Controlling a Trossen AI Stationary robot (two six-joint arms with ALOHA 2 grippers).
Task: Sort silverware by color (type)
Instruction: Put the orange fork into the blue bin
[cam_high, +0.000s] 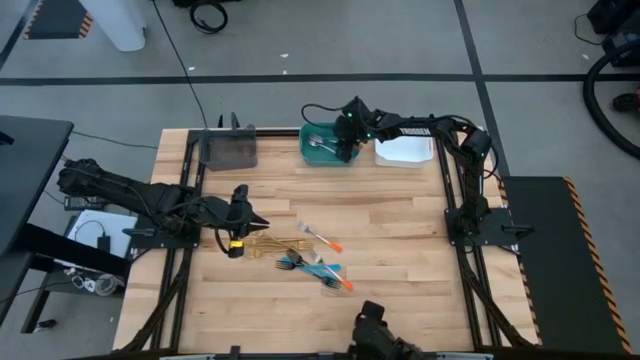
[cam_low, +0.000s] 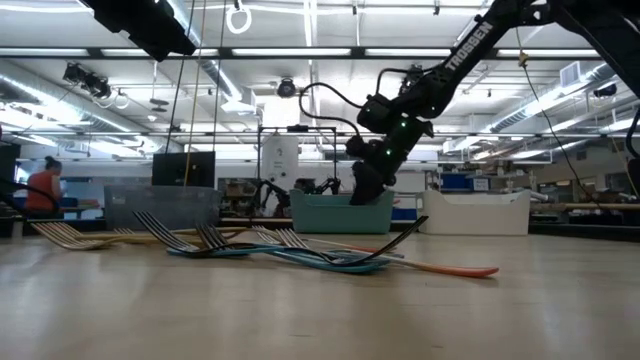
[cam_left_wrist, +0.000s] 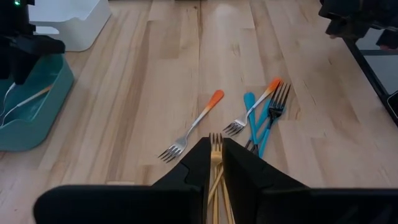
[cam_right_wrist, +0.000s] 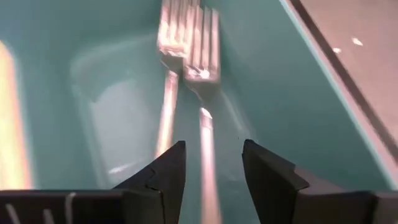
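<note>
Teal bin (cam_right_wrist: 298, 93) — silver forks (cam_right_wrist: 202, 68) lying just ahead of spread right tool (cam_right_wrist: 213, 163); left tool (cam_left_wrist: 215, 163) shut above gold forks (cam_left_wrist: 216, 144)

Your right gripper (cam_right_wrist: 211, 180) sits inside the teal bin (cam_high: 326, 145), fingers apart. Bin walls are close on both sides, & forks (cam_right_wrist: 186, 37) lie on the bin floor just ahead & under it. Straight up is free.

Your left gripper (cam_left_wrist: 214, 165) is shut, well above the gold forks (cam_left_wrist: 216, 149). Ahead of it lies a loose pile of orange- & blue-handled forks (cam_left_wrist: 261, 115). Bare wood shows beyond the pile. The grey bin (cam_high: 229, 150) & white bin (cam_high: 405, 150) stand on either side of the teal bin.
</note>
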